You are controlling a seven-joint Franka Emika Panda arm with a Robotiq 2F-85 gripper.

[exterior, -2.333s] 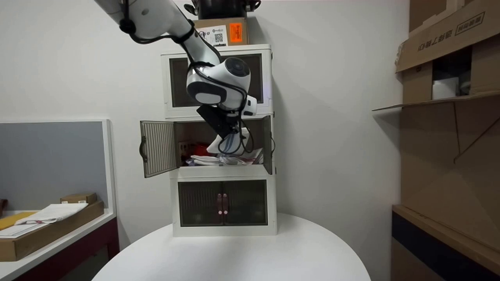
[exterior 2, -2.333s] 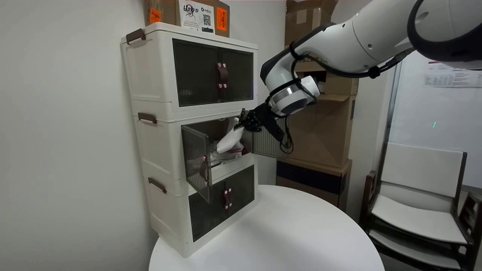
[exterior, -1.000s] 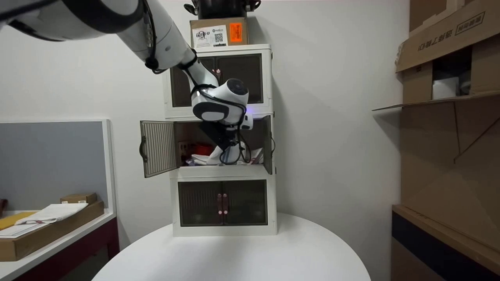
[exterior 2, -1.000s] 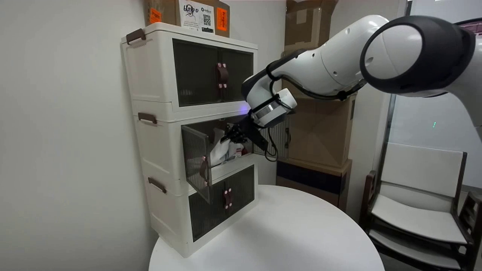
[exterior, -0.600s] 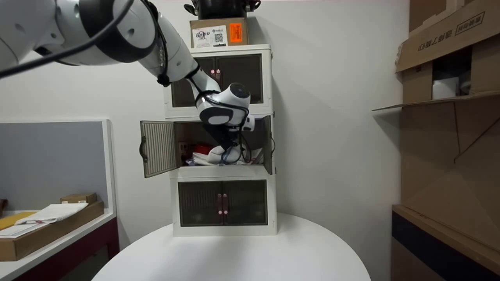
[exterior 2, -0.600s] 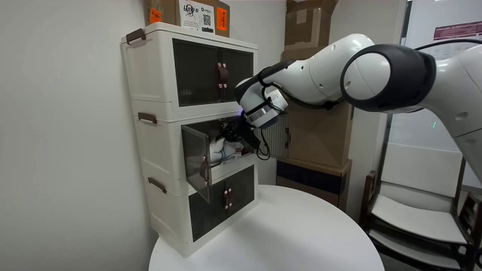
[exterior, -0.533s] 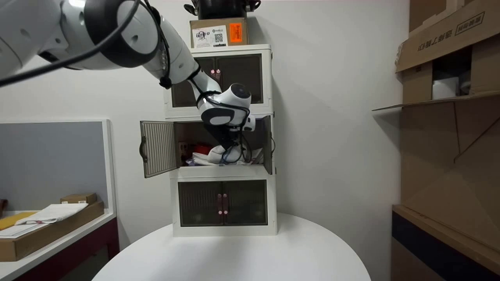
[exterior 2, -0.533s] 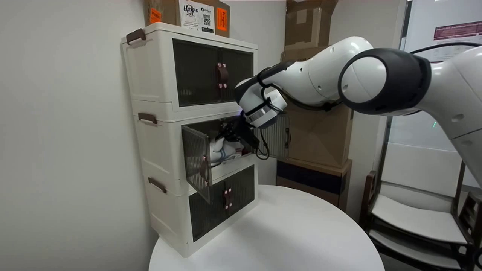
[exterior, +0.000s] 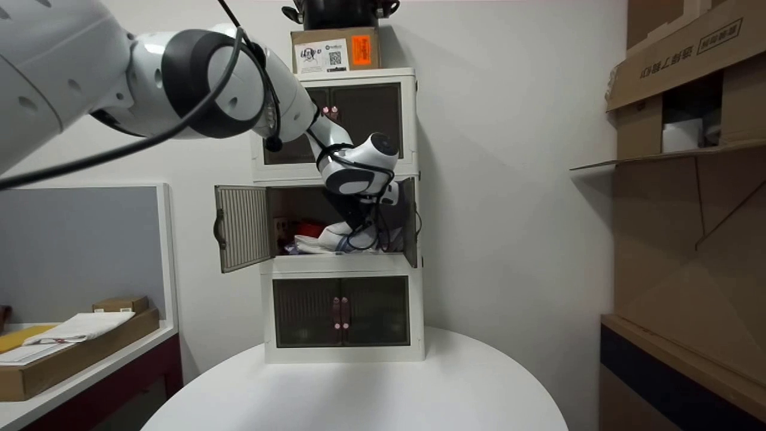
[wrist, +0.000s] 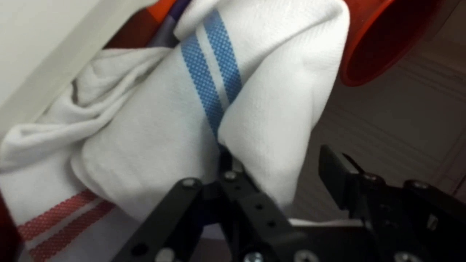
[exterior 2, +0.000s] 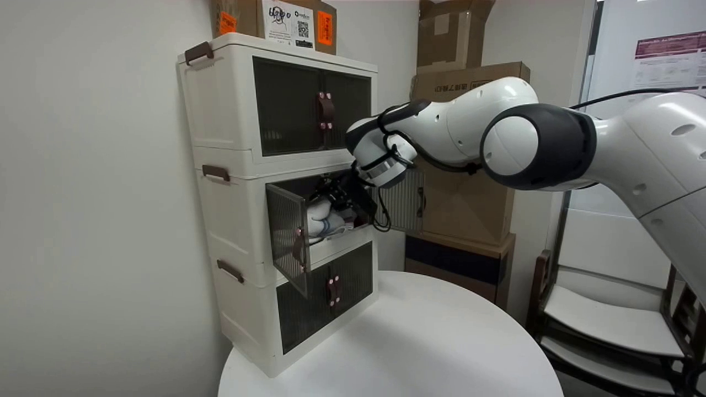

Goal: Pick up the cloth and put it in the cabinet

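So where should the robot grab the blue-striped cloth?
I'd grip the cloth by the white fold beside its blue stripes, from the open front of the cabinet. The fold bulges over the stripes, so the open gripper could probably close across it.

The white arm (exterior 2: 480, 118) bends at a dark-banded joint (exterior 2: 538, 146) and slopes down to the wrist (exterior 2: 370, 148) in both exterior views. The gripper (wrist: 278, 160) is mounted below the wrist and is angled downward. In the wrist view, the gripper extends in from the bottom edge. Its two black fingers (wrist: 334, 180) stand apart, with a wide gap between them; the tip of one is partly hidden.
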